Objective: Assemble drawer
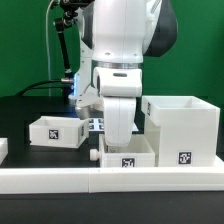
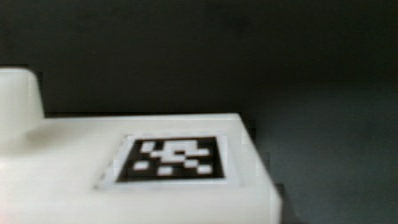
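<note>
I can read no writing or brand name from here. The only markings are black-and-white square tags, on the drawer parts and on the table behind them.

On the exterior view's left, the left tray [image 1: 56, 130] sits open side up on the black table [image 1: 25, 110]. Its tagged face is towards the camera and its long axis runs roughly across the view. It is well apart from the others.

In the middle, the middle tray [image 1: 127, 157] also sits open side up with its tag facing the camera, just behind the low border wall [image 1: 60, 181]. The gripper [image 1: 120, 136] hangs over it, reaching down past its rim. I cannot tell whether the fingers are apart or together.

On the right, the shell [image 1: 182, 125] stands upright just beside the middle tray, with a tag low on the front face.

The wrist view is blurred and shows one tag [image 2: 175, 160] lying on a flat white surface.
</note>
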Action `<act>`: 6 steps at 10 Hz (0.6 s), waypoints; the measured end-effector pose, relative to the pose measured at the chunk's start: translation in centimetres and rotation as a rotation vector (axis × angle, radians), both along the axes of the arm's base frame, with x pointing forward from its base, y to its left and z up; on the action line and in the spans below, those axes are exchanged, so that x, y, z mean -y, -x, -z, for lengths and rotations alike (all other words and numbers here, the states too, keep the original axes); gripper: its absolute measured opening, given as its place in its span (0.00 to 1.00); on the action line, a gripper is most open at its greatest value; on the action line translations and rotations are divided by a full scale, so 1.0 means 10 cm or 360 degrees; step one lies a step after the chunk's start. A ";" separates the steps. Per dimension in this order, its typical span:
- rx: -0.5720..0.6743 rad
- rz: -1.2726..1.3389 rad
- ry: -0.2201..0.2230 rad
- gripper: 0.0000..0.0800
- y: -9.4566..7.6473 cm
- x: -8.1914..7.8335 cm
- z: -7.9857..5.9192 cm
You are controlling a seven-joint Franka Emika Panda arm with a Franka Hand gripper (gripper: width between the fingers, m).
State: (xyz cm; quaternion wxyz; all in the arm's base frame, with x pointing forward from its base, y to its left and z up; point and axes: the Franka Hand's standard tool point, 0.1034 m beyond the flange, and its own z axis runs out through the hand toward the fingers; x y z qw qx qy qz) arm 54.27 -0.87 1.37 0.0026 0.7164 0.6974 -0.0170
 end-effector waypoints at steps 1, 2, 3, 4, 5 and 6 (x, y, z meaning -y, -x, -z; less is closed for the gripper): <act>-0.0001 0.0001 0.0000 0.05 0.00 0.00 0.00; -0.0002 -0.0006 0.0000 0.05 0.00 0.00 0.01; -0.0006 -0.0015 -0.0001 0.05 0.01 -0.02 0.02; -0.0006 -0.0022 -0.0001 0.05 0.01 -0.04 0.02; -0.0005 -0.0048 0.0006 0.05 0.01 -0.06 0.02; -0.0005 -0.0060 0.0010 0.05 0.01 -0.06 0.02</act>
